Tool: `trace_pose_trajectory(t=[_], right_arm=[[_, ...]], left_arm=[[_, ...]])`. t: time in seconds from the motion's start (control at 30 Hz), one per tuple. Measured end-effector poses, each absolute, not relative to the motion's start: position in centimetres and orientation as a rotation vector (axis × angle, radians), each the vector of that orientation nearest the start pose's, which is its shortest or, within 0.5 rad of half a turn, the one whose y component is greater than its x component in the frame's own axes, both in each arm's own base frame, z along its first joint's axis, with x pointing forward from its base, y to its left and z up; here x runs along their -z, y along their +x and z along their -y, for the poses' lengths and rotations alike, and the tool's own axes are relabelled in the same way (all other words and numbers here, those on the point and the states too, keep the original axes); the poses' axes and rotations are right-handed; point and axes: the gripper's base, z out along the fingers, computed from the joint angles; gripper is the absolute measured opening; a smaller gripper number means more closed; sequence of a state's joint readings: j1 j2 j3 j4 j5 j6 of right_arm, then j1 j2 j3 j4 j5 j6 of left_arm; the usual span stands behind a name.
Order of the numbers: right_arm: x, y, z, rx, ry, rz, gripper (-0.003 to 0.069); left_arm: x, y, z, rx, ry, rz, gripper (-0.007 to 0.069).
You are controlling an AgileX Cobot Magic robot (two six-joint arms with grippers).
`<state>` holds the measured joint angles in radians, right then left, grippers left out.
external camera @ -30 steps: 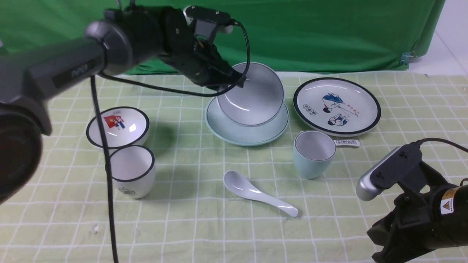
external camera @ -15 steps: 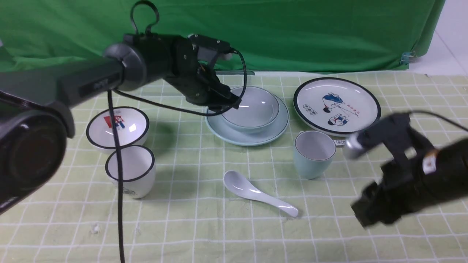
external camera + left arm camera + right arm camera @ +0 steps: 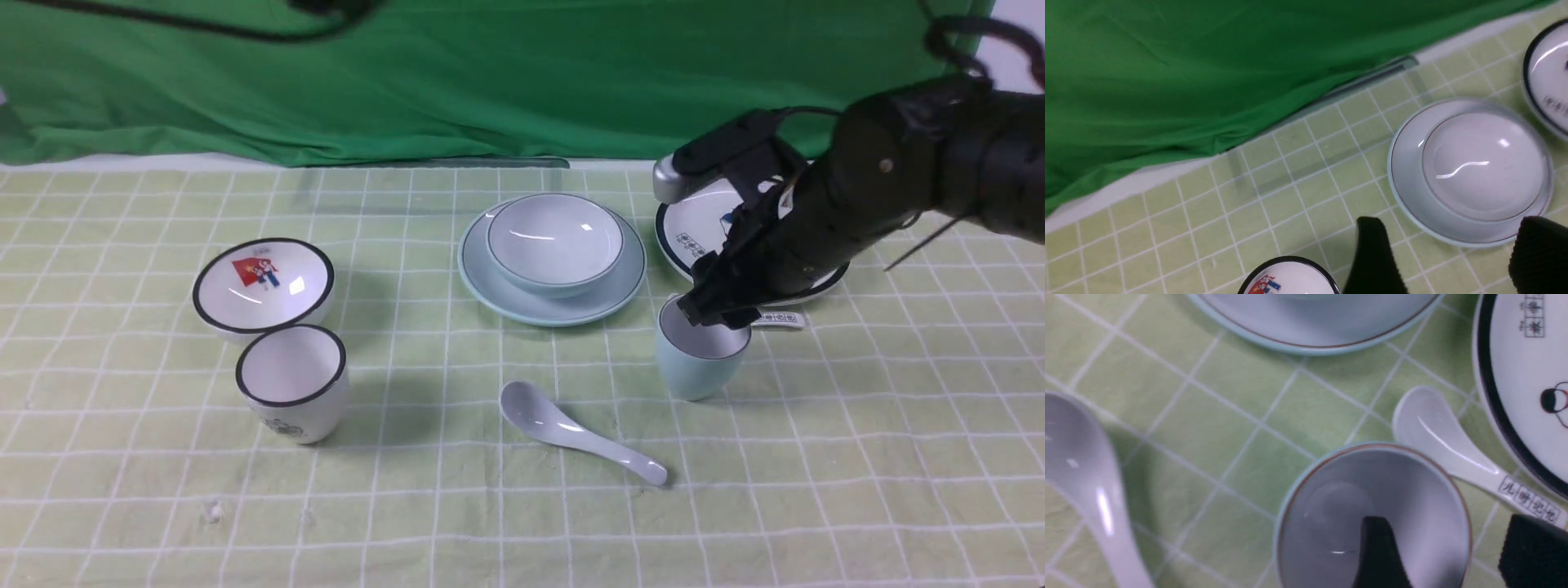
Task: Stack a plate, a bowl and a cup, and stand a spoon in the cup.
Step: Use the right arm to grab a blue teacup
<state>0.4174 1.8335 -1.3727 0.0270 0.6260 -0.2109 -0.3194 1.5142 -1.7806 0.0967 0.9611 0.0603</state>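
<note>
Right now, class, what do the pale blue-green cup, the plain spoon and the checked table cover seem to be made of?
Cup: probably glazed ceramic, glossy, with a glint inside. Spoon: likely the same, though hard plastic is possible; sharp white highlights. Table cover: matt woven cloth; its grid lines waver.

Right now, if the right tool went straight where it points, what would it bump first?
Probably the cup: the right tool is open, one finger over its inside, the other outside its rim. Depth is unclear.
</note>
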Motion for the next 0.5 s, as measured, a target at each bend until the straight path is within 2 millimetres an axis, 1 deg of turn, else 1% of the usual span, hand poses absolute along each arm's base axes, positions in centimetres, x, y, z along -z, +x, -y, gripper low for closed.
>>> trace_pose_trajectory(t=[0.03, 0.1, 0.13, 0.17, 0.2, 0.23, 0.3, 0.33, 0.4, 0.47, 0.5], right_arm=[[-23.0, 36.9, -16.4, -0.091, -0.784, -2.470, 0.0425], [-22.3, 37.2, -16.5, -0.077, -0.796, -2.479, 0.0416], [-21.8, 37.3, -16.5, -0.074, -0.805, -2.489, 0.0395], [-21.2, 37.4, -16.6, -0.069, -0.819, -2.500, 0.0349], [-20.9, 37.5, -16.6, -0.064, -0.837, -2.503, 0.0292], [-20.7, 37.5, -16.6, -0.062, -0.846, -2.505, 0.0239], [-20.7, 37.6, -16.7, -0.059, -0.854, -2.502, 0.0107], [-21.0, 37.7, -16.8, -0.072, -0.844, -2.502, 0.0088], [-22.0, 38.0, -17.0, -0.084, -0.842, -2.491, 0.0085], [-23.7, 38.5, -17.4, -0.094, -0.840, -2.474, 0.0085], [-23.6, 38.5, -17.4, -0.095, -0.841, -2.480, 0.0085]], left_arm=[[-47.5, 29.0, 8.9, 0.050, 0.413, -2.097, 0.0348], [-48.8, 26.4, 8.1, 0.070, 0.399, -2.055, 0.0325], [-49.1, 24.5, 7.6, 0.078, 0.395, -2.039, 0.0304], [-48.9, 22.6, 7.0, 0.082, 0.394, -2.035, 0.0281], [-48.4, 22.0, 6.8, 0.082, 0.395, -2.046, 0.0268], [-47.9, 20.8, 6.3, 0.075, 0.396, -2.051, 0.0252], [-46.9, 18.7, 5.3, 0.027, 0.401, -2.053, 0.0227], [-46.2, 17.9, 4.9, -0.006, 0.408, -2.058, 0.0217], [-44.3, 16.5, 3.9, -0.078, 0.414, -2.093, 0.0205], [-42.1, 14.7, 2.9, -0.142, 0.401, -2.139, 0.0201], [-41.8, 14.6, 2.8, -0.147, 0.400, -2.145, 0.0201]])
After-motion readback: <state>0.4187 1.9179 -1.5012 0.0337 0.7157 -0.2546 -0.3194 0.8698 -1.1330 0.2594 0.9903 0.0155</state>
